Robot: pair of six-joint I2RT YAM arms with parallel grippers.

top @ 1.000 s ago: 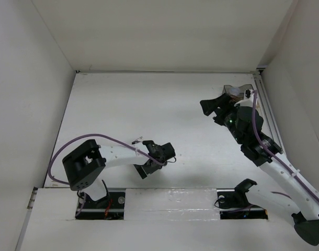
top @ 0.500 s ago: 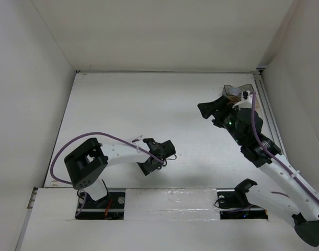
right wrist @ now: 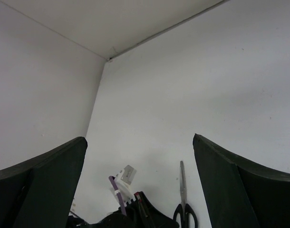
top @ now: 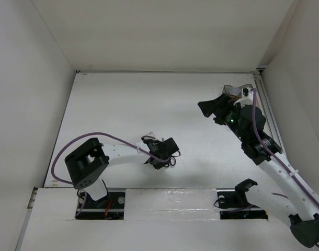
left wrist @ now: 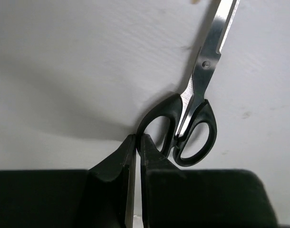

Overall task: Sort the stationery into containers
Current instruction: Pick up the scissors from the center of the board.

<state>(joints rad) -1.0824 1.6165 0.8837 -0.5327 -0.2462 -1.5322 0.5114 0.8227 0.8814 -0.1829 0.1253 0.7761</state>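
The scissors (left wrist: 193, 107) lie flat on the white table (left wrist: 64, 66). They have two glossy black oval handle loops side by side and bright silver blades that are closed together, with a small round pivot screw showing where they cross. In my left wrist view the blades run up and to the right, away from me, and their tips pass out of the picture. The loops are at my end.

My left claw (left wrist: 137, 137) sits low over the table at those loops. Its fingers (left wrist: 117, 164) are drawn almost together, with only a hairline slit between them, and I see nothing in that slit. Their tips touch the outer rim of the nearer loop. I cannot tell whether they press on it.

From above, the scissors are on the near half of the table, a little left of the middle and just beside my left claw.

The smoky-brown organiser (top: 228, 89) stands well apart from them in the far right corner, partly hidden under my right wrist. My right claw (right wrist: 139, 138) is raised beside it with its fingers spread wide, and there is nothing between them.
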